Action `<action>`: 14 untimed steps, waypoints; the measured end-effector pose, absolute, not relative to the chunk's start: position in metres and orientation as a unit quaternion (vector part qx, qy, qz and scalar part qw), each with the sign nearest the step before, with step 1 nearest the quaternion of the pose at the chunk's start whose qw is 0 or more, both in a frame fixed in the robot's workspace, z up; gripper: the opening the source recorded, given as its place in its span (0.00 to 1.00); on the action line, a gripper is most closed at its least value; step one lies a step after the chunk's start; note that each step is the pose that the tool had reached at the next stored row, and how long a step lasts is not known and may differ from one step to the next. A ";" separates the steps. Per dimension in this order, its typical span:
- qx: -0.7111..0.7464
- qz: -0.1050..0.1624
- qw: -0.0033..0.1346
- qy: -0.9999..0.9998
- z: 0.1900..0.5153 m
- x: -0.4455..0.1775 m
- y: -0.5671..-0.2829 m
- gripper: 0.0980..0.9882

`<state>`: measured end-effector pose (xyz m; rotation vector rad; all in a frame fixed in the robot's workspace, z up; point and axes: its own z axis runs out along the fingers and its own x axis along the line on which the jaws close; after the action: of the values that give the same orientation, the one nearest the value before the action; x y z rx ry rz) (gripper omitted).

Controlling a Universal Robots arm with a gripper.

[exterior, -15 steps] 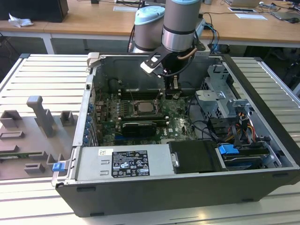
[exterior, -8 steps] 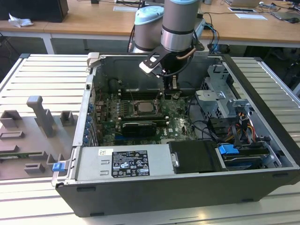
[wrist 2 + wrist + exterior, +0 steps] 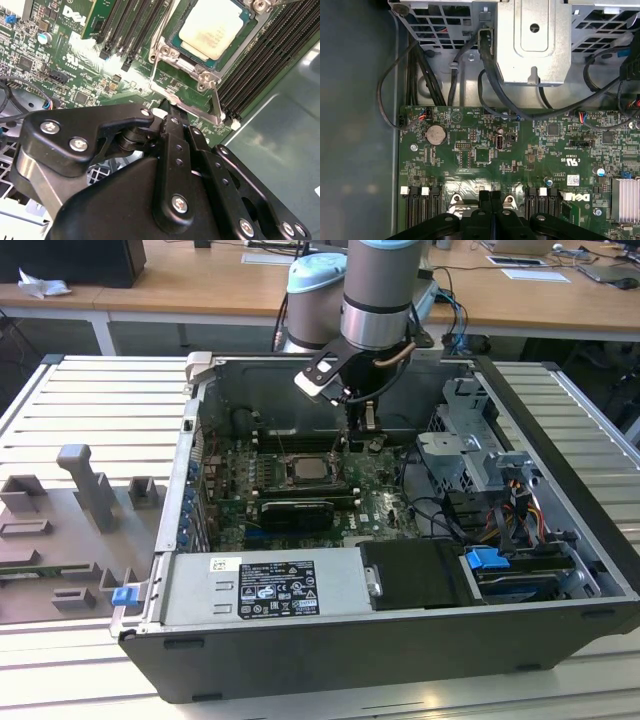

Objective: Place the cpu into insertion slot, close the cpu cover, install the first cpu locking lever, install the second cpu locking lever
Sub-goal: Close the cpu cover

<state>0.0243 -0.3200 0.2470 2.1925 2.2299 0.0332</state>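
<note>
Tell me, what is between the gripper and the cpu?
In the second wrist view, the silver rim of the insertion slot and a strip of green circuit board lie between the gripper and the cpu.

Memory slots (image 3: 272,57) hem the cpu (image 3: 212,30).
</note>
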 end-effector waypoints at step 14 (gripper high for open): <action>0.701 0.011 0.007 0.713 0.246 0.003 -0.320 0.01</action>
<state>0.0027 -0.3199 0.2458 2.1925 2.2300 0.0336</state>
